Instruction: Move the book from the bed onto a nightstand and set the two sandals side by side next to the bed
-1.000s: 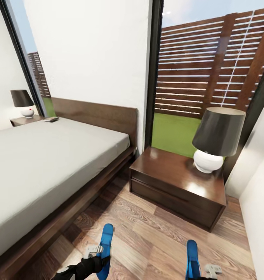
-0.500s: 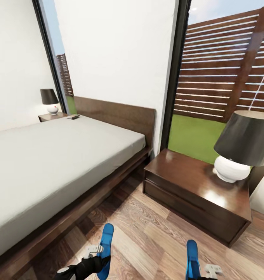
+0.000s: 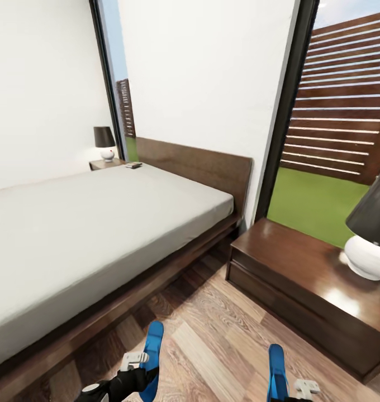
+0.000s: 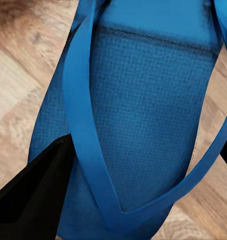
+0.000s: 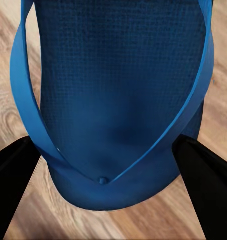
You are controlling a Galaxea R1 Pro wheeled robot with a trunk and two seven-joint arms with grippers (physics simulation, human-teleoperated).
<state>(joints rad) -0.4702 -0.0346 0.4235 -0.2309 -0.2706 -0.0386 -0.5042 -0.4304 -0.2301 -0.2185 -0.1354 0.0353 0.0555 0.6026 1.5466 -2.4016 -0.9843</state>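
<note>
- Each gripper is clamped on a sandal: left gripper (image 3: 135,363) on the left sandal (image 3: 152,357), right gripper (image 3: 295,388) on the right sandal (image 3: 276,373).
- Both sandals' long axes parallel, apart, beside the bed (image 3: 95,223).
- Book (image 3: 133,165) at the bed's far corner, by the far nightstand (image 3: 105,163).

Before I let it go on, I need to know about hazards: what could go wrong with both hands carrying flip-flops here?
1. Each bright blue flip-flop, left and right, is pinched near one end, so either might slip or swing.
2. The glossy dark-brown nightstand and its white lamp stand close on the right; a wide arm swing could knock them.
3. The small book lies at the far bed corner, a long reach.
</note>
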